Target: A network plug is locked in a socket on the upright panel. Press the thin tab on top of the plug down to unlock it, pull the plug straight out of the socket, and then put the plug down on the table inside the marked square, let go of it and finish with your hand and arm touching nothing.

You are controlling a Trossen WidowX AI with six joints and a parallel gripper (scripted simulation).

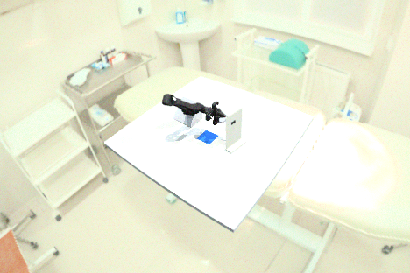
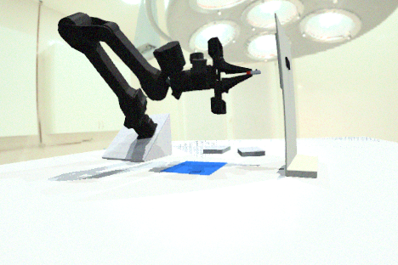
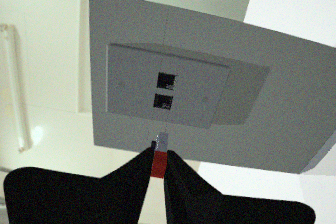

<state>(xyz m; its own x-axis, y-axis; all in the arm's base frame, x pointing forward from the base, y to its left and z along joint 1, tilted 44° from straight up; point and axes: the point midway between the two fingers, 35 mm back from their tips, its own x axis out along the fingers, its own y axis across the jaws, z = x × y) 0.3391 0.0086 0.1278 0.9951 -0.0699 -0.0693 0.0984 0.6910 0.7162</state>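
Note:
My gripper (image 2: 250,73) (image 3: 159,155) is shut on the network plug, which has a red body (image 3: 159,165) and a clear grey front end (image 2: 256,71). The plug is out of the panel, with a gap between its tip and the panel, and is held level, high above the table. The upright panel (image 1: 233,131) (image 2: 288,110) (image 3: 130,22) carries a grey plate (image 3: 132,75) with two dark sockets, both empty. The blue marked square (image 1: 208,137) (image 2: 196,168) lies on the table, below and behind the gripper towards the arm's base.
The arm's wedge-shaped base (image 1: 187,118) (image 2: 156,142) stands beyond the square. Two flat grey blocks, one (image 2: 217,149) nearer the square and one (image 2: 251,151) nearer the panel, lie at the back in the exterior view. The panel's foot (image 1: 236,147) (image 2: 304,166) rests on the white table (image 1: 162,162).

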